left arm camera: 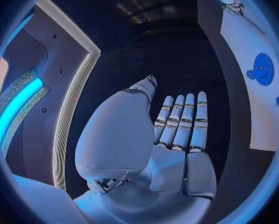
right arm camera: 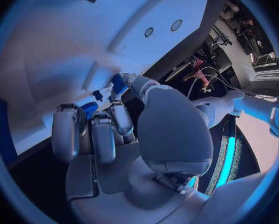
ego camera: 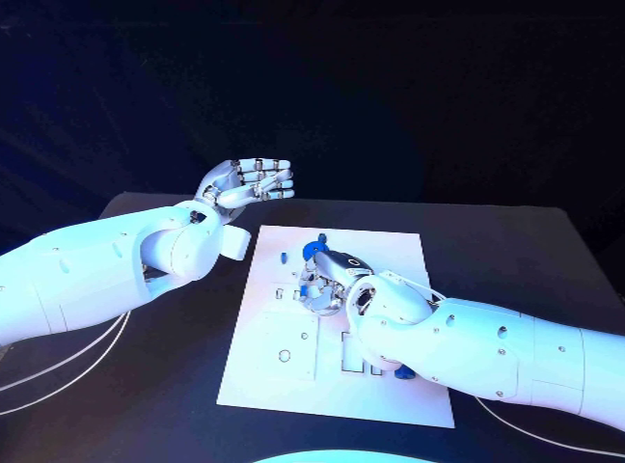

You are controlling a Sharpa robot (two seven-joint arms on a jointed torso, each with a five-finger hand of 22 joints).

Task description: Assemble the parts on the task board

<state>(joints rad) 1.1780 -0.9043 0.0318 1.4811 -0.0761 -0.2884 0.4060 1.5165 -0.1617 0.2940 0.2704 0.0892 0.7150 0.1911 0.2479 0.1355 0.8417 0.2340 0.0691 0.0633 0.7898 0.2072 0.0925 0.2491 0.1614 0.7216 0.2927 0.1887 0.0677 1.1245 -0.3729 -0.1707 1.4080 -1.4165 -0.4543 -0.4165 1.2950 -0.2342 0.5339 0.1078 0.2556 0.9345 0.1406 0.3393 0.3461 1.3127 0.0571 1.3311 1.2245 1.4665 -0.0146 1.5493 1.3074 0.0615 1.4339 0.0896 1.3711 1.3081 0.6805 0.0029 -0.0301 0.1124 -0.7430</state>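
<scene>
I'm seeing a black desk in a dark room, the white task board lying mid-desk. My right hand is pinching a blue part over the board's middle; my left hand is hovering beyond the board's far-left corner, fingers pressed together, partly bent, holding nothing.

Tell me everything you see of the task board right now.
The task board is a flat white rectangular plate lying on the black table, its long side running away from the robot. Its surface has small round holes and rectangular slots. A blue gear-like part sits near its far end. The right hand is over its middle, fingers down among blue parts; the left hand is off it, raised.
</scene>
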